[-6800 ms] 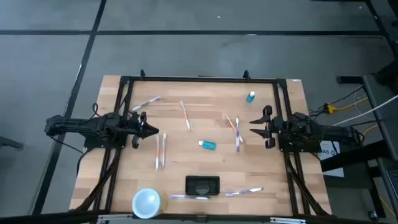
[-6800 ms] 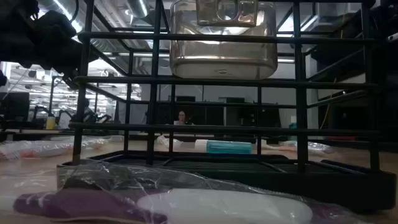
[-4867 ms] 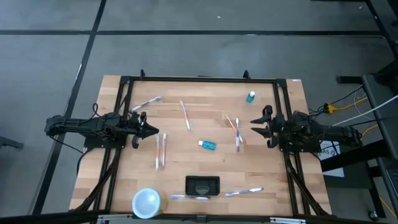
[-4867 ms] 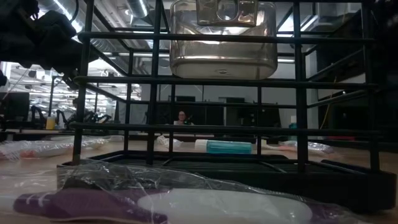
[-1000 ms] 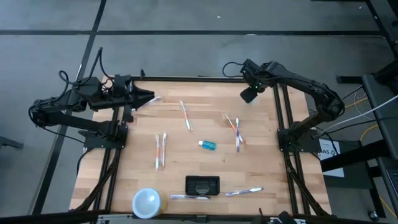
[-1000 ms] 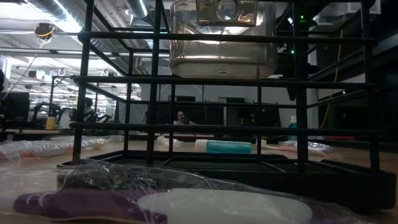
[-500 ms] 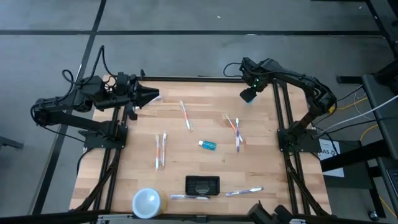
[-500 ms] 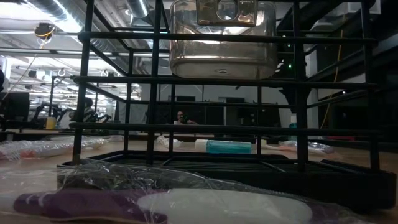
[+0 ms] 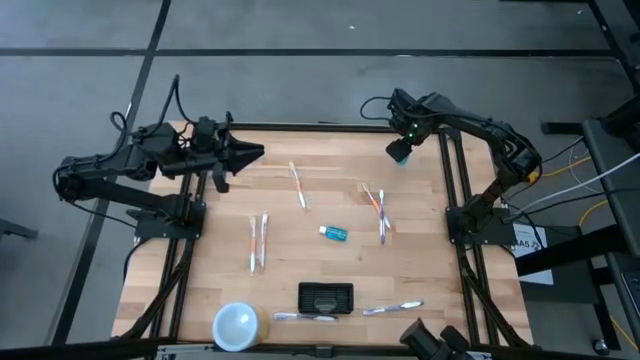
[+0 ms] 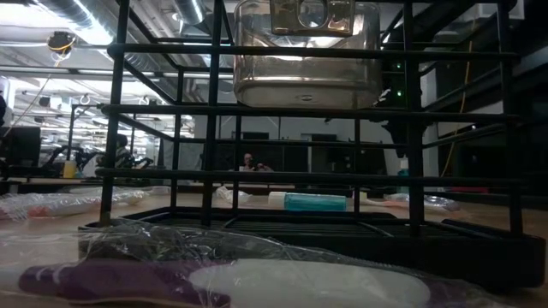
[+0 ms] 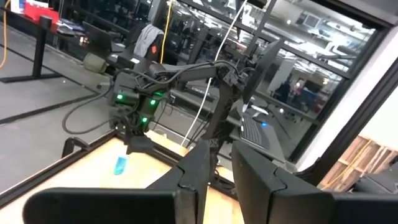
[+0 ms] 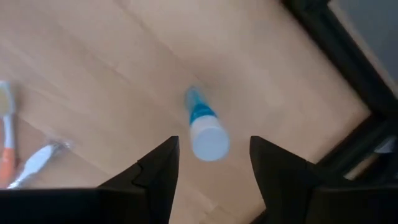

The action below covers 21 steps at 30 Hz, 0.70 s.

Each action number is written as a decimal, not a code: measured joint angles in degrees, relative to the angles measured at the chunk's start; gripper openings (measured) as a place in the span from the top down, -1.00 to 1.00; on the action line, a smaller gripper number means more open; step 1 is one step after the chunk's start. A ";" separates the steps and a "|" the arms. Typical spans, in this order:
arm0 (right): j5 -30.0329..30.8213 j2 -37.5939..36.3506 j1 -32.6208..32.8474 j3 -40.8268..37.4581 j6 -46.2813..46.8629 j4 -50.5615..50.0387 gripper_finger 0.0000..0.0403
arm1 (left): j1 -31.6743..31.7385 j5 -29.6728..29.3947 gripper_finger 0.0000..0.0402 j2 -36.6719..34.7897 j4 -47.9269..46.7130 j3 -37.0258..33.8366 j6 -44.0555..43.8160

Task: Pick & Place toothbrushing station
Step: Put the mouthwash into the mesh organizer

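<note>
The toothbrushing station (image 9: 326,297) is a small black box standing on its base near the table's near edge; in the low view it fills the frame as a black rack (image 10: 205,111). My right gripper (image 9: 400,148) hangs open at the far right, pointing down over a small blue bottle with a white cap (image 12: 207,138). Its fingers (image 12: 158,168) stand on either side of the bottle without touching it. My left gripper (image 9: 255,153) is shut and empty in the air above the far left corner, and it also shows in the left wrist view (image 11: 225,168).
Several wrapped toothbrushes lie about the table: (image 9: 298,185), (image 9: 258,240), (image 9: 380,212), (image 9: 395,280). A teal tube (image 9: 334,233) lies mid-table. A round white-topped cup (image 9: 236,325) stands at the near left. Black frame rails (image 9: 450,200) run along both sides.
My left gripper has gone up and toward the table's far edge, staying on the left. My right arm has folded lower, bringing its gripper down toward the small blue bottle. A dark shape has come into view at the table's near edge.
</note>
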 joint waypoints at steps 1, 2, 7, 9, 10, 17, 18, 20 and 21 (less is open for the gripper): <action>-0.24 0.00 0.00 -0.82 0.00 -0.14 0.01 | 0.00 0.00 0.67 0.06 0.02 0.00 -0.01; -0.31 0.00 0.00 -1.73 0.00 -0.09 0.01 | 0.00 0.00 0.67 0.14 0.02 0.00 -0.02; -0.66 0.00 0.00 -5.47 0.02 0.76 0.01 | 0.00 0.00 0.67 0.20 0.04 0.00 0.00; -0.85 0.00 0.02 -5.99 0.22 1.57 0.01 | 0.00 -0.02 0.67 0.20 0.03 0.00 0.06; -1.08 0.00 0.09 -5.99 0.46 2.01 0.01 | 0.00 -0.02 0.67 0.20 0.09 0.00 0.22; -4.58 -0.13 0.32 -5.99 2.80 3.02 0.01 | 0.00 -0.04 0.67 0.20 0.50 0.00 0.32; -4.58 -0.31 0.43 -5.99 2.83 3.02 0.01 | 0.00 -0.04 0.67 0.20 0.50 0.00 0.39; -3.45 -0.68 0.48 -5.99 3.00 3.06 0.01 | -0.02 -0.37 0.67 0.20 0.48 0.00 0.46; -2.88 -0.70 0.48 -5.99 3.02 3.06 0.01 | 0.00 -0.56 0.67 0.20 0.48 0.00 0.48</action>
